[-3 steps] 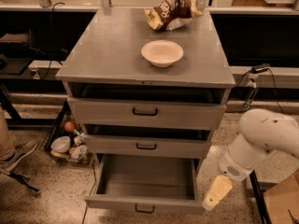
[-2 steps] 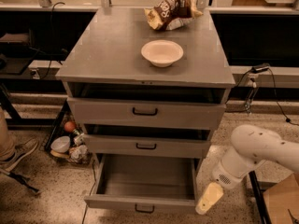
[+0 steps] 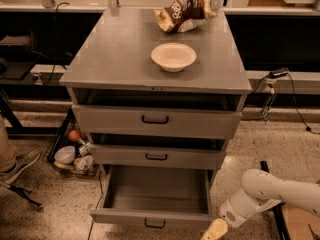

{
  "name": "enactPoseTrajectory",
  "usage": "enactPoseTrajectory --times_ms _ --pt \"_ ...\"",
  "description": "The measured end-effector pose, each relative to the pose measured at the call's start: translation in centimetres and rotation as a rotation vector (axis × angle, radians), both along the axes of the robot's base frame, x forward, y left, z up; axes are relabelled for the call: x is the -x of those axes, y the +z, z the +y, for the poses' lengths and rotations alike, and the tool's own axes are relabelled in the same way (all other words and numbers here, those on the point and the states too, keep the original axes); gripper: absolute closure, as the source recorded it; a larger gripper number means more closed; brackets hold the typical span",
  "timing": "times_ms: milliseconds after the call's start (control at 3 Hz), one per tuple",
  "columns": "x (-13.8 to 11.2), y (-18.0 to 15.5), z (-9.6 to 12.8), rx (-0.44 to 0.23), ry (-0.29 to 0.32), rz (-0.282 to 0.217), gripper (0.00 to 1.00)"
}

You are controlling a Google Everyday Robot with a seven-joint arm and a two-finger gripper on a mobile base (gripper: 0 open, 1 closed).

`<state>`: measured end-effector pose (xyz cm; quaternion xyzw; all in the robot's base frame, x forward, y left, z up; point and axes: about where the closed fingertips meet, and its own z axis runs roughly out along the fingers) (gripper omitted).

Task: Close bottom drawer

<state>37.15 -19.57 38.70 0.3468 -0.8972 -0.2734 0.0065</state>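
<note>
Over the last sec I'd dropped the gripper (image 3: 215, 230) down and left in view, so it sat at the frame's bottom edge, just beside the right front corner of the bottom drawer (image 3: 150, 217); couldn't tell if it was wide or narrow. The drawer hadn't budged and was pulled well out below the middle drawer (image 3: 156, 156). I judged approach nearly done, push not begun; gripper prob. had to get in front of the panel first.
</note>
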Motion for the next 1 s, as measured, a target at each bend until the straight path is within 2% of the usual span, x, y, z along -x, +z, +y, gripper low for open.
enactPoseTrajectory --times_ms 333,667,1000 --pt "0.1 -0.6 0.2 -0.002 -0.004 0.005 0.00" --pt "0.0 -7.2 0.0 0.017 -0.056 0.021 0.27" --pt "-0.4 -12.8 -0.7 0.033 -0.100 0.024 0.50"
